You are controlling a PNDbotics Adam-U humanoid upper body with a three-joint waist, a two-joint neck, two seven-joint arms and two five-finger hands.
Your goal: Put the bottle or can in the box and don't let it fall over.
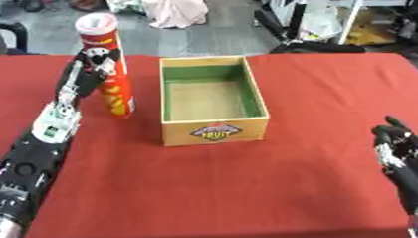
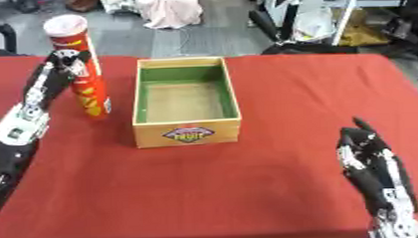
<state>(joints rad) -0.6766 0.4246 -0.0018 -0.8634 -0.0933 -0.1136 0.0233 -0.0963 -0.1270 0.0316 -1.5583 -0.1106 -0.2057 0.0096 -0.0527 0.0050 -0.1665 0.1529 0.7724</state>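
— Item one?
— Can point(image 1: 108, 64): tall red tube with yellow print low on its side and a pale lid. Standing upright, just left of the box, apart from it.

— Item two?
— Box point(image 1: 215, 131): shallow wooden crate, green inner walls, tan floor, a "FRUIT" label on its near face. Open-topped, nothing inside, resting flat to the can's right.

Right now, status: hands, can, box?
Left hand open against the red can, can upright on the table left of the box. Right hand idle, open, lower right. Box empty, nothing between.
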